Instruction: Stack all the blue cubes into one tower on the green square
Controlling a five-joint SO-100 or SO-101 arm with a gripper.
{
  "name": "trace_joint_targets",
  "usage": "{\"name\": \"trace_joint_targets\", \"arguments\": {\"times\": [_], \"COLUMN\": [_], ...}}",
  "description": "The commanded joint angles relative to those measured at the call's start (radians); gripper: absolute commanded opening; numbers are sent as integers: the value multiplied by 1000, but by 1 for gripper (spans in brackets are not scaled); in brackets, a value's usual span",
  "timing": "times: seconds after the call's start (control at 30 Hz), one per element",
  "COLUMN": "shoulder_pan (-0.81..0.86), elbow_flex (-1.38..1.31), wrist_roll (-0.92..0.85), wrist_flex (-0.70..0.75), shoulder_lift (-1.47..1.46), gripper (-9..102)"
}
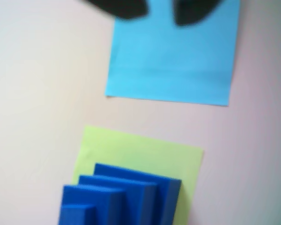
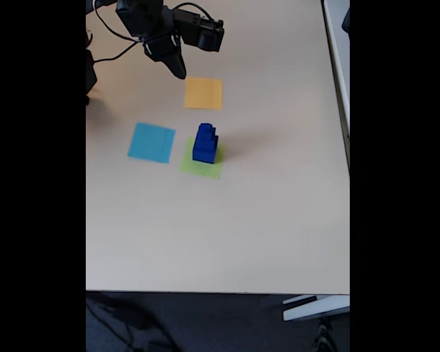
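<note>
Blue cubes (image 2: 204,144) stand stacked on your green square (image 2: 200,166), mid-table (image 2: 227,235). Your gripper (image 2: 178,70) hangs near the far edge, fingers apart, holding nothing.

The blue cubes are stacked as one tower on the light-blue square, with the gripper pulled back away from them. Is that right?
Not quite. The blue cubes stand as one tower on the green square, not the light-blue square, which lies bare beside it. The fixed view shows this, and the gripper is indeed away from the tower.

Beige table (image 2: 242,227) bears paper squares (image 2: 152,141)
</note>
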Motion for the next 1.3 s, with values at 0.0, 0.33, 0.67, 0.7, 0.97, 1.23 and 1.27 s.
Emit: {"name": "trace_joint_targets", "arguments": {"times": [0.0, 0.33, 0.67, 0.7, 0.97, 1.23, 1.27], "shoulder_pan": [-20, -63, -98, -101, -141, -143, -147], "elbow_flex": [104, 644, 1129, 1160, 1514, 1822, 1859], "wrist_roll": [35, 18, -80, -100, -281, -565, -597], "wrist_flex": [-5, -250, -552, -575, -841, -1037, -1057], "shoulder_lift": [152, 506, 822, 841, 1091, 1364, 1394], "gripper": [0, 0, 0, 0, 0, 0, 1]}}
